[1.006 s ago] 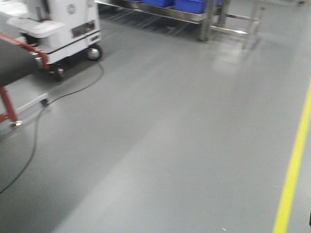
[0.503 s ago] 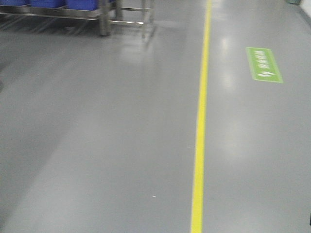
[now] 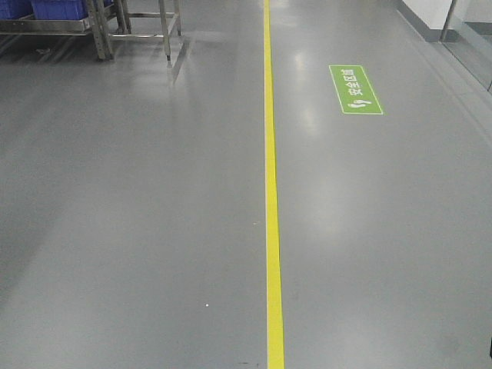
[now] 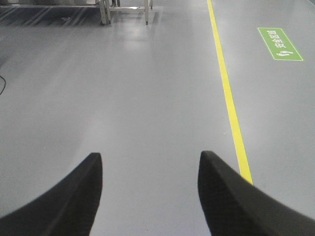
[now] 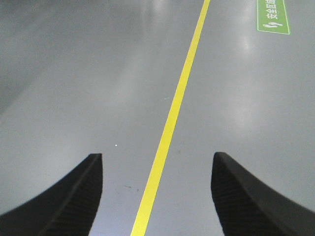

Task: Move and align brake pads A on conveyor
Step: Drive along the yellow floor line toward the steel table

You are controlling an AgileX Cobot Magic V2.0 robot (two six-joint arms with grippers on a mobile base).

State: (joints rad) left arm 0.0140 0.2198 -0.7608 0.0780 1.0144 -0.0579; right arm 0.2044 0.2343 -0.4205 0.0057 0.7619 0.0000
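Note:
The brake pads A and the conveyor are out of view in every frame now. My left gripper [image 4: 150, 160] is open above bare grey floor, its two black fingers far apart with nothing between them. My right gripper [image 5: 157, 160] is open too, and only floor with the yellow line shows between its fingers. Neither gripper appears in the front view.
A yellow floor line [image 3: 271, 200] runs away from me down the grey floor. A green floor sign [image 3: 355, 89] lies to its right. At the far left stands a steel rack [image 3: 108, 31] with blue bins [image 3: 55, 8]. A wall base [image 3: 453, 31] closes the far right.
The front view has swung to the right: the conveyor end and a white wheeled machine left the frame, the rack slid left, and the yellow line and green sign came towards the middle.

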